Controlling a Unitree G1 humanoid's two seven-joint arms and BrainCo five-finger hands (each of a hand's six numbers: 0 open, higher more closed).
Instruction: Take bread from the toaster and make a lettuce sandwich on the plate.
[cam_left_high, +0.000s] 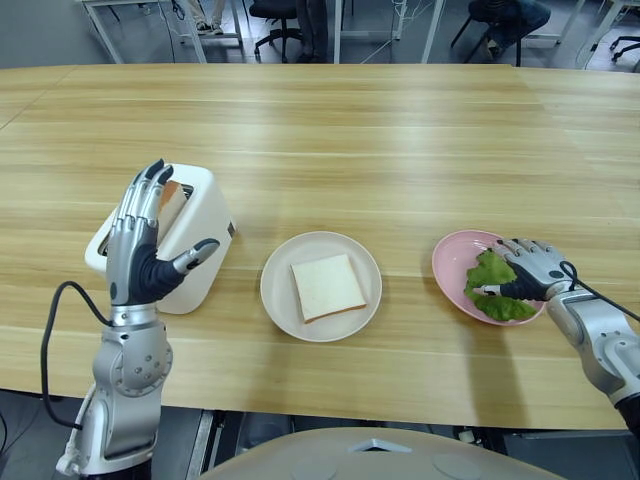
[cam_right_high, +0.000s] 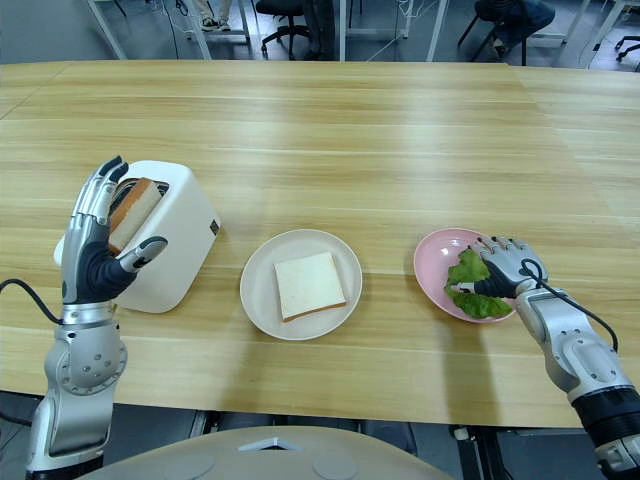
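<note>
A white toaster (cam_left_high: 195, 235) stands at the left with a slice of bread (cam_right_high: 133, 211) sticking out of its slot. My left hand (cam_left_high: 145, 245) is upright just in front of the toaster, fingers spread and open, holding nothing. One bread slice (cam_left_high: 326, 286) lies flat on the cream plate (cam_left_high: 283, 262) in the middle. At the right, a pink bowl (cam_left_high: 452, 255) holds green lettuce (cam_left_high: 489, 271). My right hand (cam_left_high: 532, 270) rests in the bowl with its fingers open over the lettuce.
The wooden table (cam_left_high: 350, 140) stretches wide and bare behind the three items. Its front edge runs just below the plate and bowl. Chairs and desk legs (cam_left_high: 280, 25) stand in the room beyond the far edge.
</note>
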